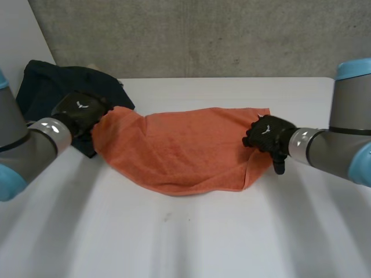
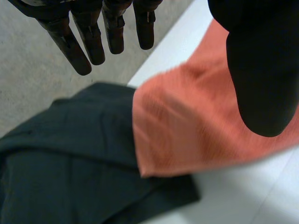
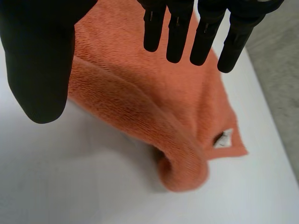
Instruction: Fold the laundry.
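Note:
An orange towel [image 1: 179, 147] lies folded over across the middle of the white table [image 1: 191, 237]. My left hand [image 1: 81, 113] hovers at the towel's left end, where that end overlaps a dark garment. In the left wrist view its fingers [image 2: 93, 42] are straight and apart from the thumb, above the towel's corner [image 2: 187, 130], holding nothing. My right hand [image 1: 266, 134] sits at the towel's right end. Its fingers [image 3: 177, 32] are straight over the towel [image 3: 140, 98], whose near edge is rolled over, with a white label [image 3: 224, 138] at the corner.
A dark green garment [image 1: 52, 87] lies bunched at the table's back left corner, partly under the towel's left end [image 2: 70, 163]. A grey concrete wall stands behind the table. Bare tabletop stretches along the front.

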`<move>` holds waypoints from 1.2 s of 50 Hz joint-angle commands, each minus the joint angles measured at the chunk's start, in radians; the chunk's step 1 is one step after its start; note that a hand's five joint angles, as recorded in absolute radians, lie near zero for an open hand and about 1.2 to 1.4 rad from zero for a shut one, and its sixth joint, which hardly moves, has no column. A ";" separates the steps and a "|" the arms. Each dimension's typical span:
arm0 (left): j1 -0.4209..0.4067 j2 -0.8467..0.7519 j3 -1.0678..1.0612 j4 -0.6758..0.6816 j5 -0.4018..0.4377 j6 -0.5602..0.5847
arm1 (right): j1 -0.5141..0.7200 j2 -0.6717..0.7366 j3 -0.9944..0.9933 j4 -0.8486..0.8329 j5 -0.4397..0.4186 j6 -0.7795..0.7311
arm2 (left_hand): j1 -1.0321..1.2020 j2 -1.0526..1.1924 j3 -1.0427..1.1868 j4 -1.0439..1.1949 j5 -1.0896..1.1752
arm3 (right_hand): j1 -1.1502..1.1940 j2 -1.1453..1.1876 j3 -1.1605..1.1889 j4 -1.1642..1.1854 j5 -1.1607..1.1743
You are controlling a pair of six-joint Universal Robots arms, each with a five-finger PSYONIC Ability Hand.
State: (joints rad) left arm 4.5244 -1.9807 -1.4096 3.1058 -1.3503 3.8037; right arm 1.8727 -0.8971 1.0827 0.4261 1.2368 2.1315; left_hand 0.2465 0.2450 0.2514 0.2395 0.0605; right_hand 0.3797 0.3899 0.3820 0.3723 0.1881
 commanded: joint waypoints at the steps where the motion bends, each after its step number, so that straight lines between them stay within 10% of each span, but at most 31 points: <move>1: 0.097 -0.072 0.009 0.005 0.086 0.122 | 0.025 0.121 -0.083 -0.012 0.033 0.011 | 0.005 0.007 0.000 0.012 0.017 | 0.100 0.090 0.098 0.107 0.117; 5: 0.113 -0.110 0.021 0.022 0.120 0.128 | 0.028 0.179 -0.119 -0.026 0.064 0.013 | -0.010 -0.008 -0.014 -0.003 0.002 | 0.235 0.224 0.232 0.242 0.252; 9: 0.119 -0.147 0.035 0.043 0.146 0.134 | 0.025 0.188 -0.145 -0.056 0.076 0.047 | -0.010 -0.008 -0.015 -0.003 0.002 | 1.014 1.004 1.012 1.022 1.031; 28: 0.102 -0.276 0.149 0.162 0.241 0.205 | -0.086 -0.158 0.134 -0.360 -0.014 0.643 | 0.087 0.089 0.082 0.094 0.099 | 1.017 1.006 1.014 1.024 1.034; 42: 0.068 -0.362 0.210 0.159 0.240 0.267 | -0.101 -0.143 0.163 -0.382 -0.017 0.692 | 0.257 0.259 0.252 0.264 0.269 | 1.017 1.006 1.014 1.024 1.034; 48: 0.051 -0.403 0.256 0.157 0.224 0.271 | -0.102 -0.148 0.171 -0.391 -0.016 0.702 | 0.612 0.614 0.607 0.619 0.624 | 1.017 1.006 1.014 1.024 1.034; 51: 0.044 -0.408 0.274 0.143 0.200 0.274 | -0.106 -0.148 0.171 -0.386 -0.014 0.699 | 1.148 1.150 1.144 1.155 1.160 | 1.017 1.006 1.014 1.024 1.034; 60: 0.018 -0.134 0.178 0.034 0.096 0.136 | -0.182 -0.262 0.201 -0.357 0.012 0.663 | 1.150 1.151 1.145 1.157 1.161 | 1.017 1.006 1.014 1.024 1.034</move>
State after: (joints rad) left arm 4.5567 -2.3230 -1.1551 3.2197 -1.1889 4.0519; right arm 1.7496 -1.0743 1.2653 0.0475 1.2362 2.8213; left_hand 1.1434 1.1933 1.1806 1.1895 0.9755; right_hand 1.1101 1.1673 1.1830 1.1938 0.9762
